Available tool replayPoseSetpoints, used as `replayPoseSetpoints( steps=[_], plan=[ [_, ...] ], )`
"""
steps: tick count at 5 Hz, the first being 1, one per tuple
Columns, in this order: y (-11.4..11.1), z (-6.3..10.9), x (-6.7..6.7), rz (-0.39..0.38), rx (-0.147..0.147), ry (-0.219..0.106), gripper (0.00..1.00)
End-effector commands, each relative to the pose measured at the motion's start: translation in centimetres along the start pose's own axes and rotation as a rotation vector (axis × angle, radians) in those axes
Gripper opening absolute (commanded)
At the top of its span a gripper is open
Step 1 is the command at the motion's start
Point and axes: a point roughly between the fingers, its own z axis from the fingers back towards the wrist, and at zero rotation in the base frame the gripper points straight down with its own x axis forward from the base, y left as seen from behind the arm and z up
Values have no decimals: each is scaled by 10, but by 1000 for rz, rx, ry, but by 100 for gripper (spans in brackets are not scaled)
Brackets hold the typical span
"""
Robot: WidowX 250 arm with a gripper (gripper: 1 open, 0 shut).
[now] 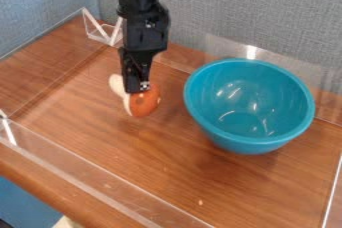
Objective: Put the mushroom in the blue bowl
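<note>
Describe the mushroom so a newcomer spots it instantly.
Find the big teal-blue bowl on the wooden table. Just left of it in the picture, at the tip of the black gripper, is the mushroom: small, with a rounded orange cap and pale stem, unlike the far larger bowl.

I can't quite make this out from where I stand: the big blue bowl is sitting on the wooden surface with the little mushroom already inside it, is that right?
Not quite: the mushroom is outside the bowl, held in the pincer beside it, as the camera view shows. The big blue bowl is indeed sitting on the wooden surface.
</note>
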Motion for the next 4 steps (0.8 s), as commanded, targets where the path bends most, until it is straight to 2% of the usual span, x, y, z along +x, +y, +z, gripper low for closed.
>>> replayPoseSetpoints(
  steps=[1,2,3,4],
  plan=[
    [4,34,11,-21,78,-56,0],
    [-4,48,28,-75,94,-67,0],
    [-22,69,77,-237,133,-99,0],
    [-45,74,125,-381,146,-119,0]
  ],
)
